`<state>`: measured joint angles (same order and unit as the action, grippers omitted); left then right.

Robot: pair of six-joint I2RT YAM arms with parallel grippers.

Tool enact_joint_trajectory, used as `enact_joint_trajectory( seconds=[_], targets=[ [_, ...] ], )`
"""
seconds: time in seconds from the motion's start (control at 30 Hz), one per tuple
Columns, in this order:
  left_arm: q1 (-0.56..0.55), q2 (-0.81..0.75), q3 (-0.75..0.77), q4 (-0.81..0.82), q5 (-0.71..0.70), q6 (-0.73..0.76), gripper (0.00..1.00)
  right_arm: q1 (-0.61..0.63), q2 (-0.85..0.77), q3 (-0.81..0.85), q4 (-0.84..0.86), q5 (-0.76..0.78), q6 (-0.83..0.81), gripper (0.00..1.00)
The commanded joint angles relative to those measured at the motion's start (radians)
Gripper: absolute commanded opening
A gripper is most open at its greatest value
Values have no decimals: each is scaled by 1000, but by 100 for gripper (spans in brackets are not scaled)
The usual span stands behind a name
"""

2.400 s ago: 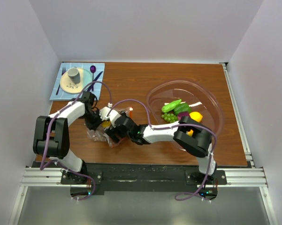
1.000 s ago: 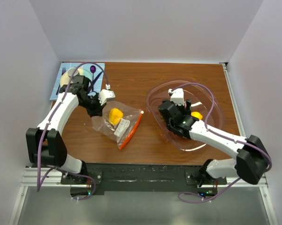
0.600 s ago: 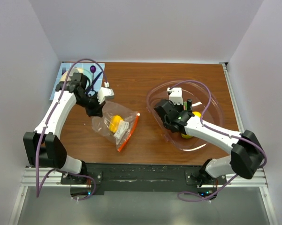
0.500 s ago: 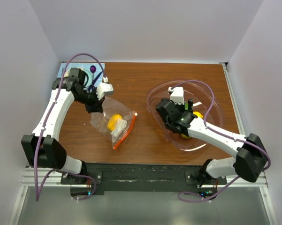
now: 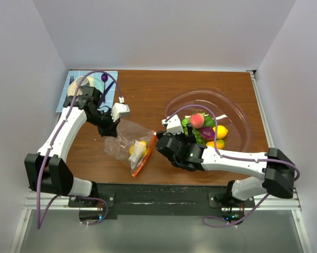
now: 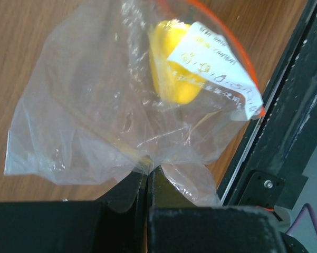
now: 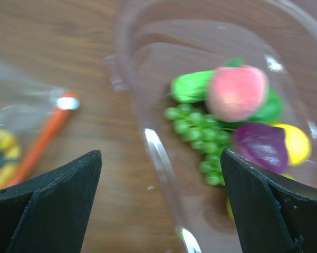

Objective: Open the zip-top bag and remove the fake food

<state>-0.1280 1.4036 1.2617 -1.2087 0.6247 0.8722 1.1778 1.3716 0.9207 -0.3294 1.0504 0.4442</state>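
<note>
My left gripper (image 6: 147, 182) clenched on a gathered corner of the zip-top bag (image 6: 95, 110), yellow piece (image 6: 169, 74) inside it, my right gripper (image 7: 159, 158) released and empty above the surface (image 5: 147, 89) between bag and bowl (image 5: 243, 124), other fake food (image 5: 203, 126) heaped in the bowl
</note>
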Motion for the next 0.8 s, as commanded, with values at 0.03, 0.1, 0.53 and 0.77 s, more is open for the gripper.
enact_joint_trajectory(
  seconds=[0.03,0.1,0.53,0.77],
  targets=[
    [-4,18,-59,112,-69,-19,0,60,-103,-106,248,-208,-100,99],
    [-4,26,-74,142,-88,-19,0,83,-114,-173,372,-330,-160,99],
    [-4,38,-144,337,-273,-99,100,91,101,-149,514,-529,-214,93],
    [-2,-25,80,132,-251,-64,100,91,12,-223,512,-530,-162,89]
  ],
)
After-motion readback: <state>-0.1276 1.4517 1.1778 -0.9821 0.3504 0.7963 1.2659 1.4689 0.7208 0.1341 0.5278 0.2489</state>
